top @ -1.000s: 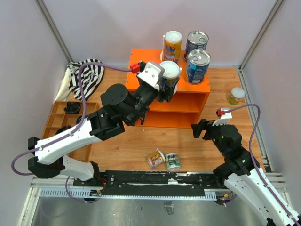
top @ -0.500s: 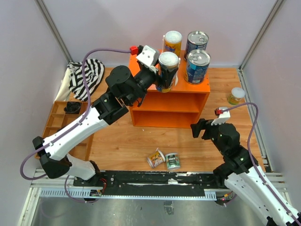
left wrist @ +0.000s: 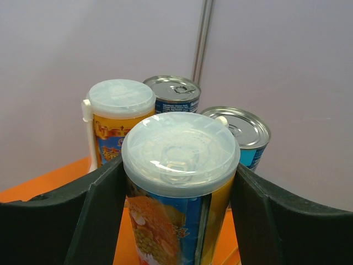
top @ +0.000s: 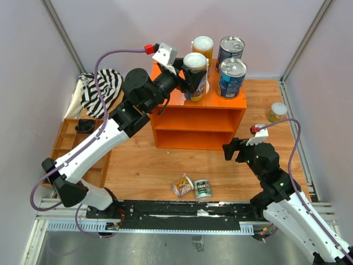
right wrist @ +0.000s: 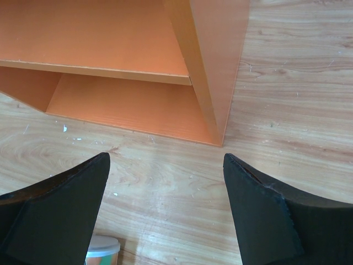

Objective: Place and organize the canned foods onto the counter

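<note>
Left gripper (top: 191, 81): jaws clamped on tall yellow-and-blue can (left wrist: 180, 152), upper centre, over counter (top: 198, 118) top. Two blue-labelled cans (top: 231, 77) just beside. Right gripper (right wrist: 165, 212): jaws apart, empty, lower right.

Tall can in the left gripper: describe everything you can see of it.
The tall can is upright: translucent white plastic lid, yellow-and-blue printed label. The left gripper clamps its sides. It is over the counter top, near a matching can and two blue tins; its base is hidden.
</note>
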Robot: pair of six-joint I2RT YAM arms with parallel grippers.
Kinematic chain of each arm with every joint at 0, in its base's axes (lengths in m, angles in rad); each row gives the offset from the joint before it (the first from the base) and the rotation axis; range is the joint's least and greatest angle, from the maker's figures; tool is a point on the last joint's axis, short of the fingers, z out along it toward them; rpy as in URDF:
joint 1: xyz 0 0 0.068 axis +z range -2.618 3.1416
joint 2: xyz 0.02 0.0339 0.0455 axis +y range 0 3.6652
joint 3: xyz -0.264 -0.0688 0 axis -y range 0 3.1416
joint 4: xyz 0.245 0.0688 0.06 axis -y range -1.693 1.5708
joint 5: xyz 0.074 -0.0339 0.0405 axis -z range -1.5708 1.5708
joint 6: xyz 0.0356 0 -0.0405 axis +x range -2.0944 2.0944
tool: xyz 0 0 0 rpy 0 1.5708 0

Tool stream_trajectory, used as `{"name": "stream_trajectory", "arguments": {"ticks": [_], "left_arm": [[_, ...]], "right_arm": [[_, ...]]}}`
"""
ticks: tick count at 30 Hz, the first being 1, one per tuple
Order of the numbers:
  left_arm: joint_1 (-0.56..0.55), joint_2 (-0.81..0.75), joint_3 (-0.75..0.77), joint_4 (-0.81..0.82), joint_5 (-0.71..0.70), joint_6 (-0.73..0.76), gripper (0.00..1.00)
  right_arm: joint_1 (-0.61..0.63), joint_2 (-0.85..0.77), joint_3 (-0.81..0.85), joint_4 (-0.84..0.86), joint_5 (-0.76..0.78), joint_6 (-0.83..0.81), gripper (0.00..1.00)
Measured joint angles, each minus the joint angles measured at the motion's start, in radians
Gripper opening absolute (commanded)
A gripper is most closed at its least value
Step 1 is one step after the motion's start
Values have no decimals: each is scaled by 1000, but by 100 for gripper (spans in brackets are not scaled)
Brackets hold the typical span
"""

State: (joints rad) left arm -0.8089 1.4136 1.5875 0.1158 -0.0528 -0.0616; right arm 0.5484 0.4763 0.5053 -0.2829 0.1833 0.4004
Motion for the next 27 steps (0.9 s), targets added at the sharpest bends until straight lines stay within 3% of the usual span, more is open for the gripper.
{"name": "stream_trajectory", "arguments": {"ticks": [27], "left_arm": [[29, 51, -70, 129, 86, -16, 0]], "right_arm": [[0, 19, -12, 32, 0, 0, 85]]}}
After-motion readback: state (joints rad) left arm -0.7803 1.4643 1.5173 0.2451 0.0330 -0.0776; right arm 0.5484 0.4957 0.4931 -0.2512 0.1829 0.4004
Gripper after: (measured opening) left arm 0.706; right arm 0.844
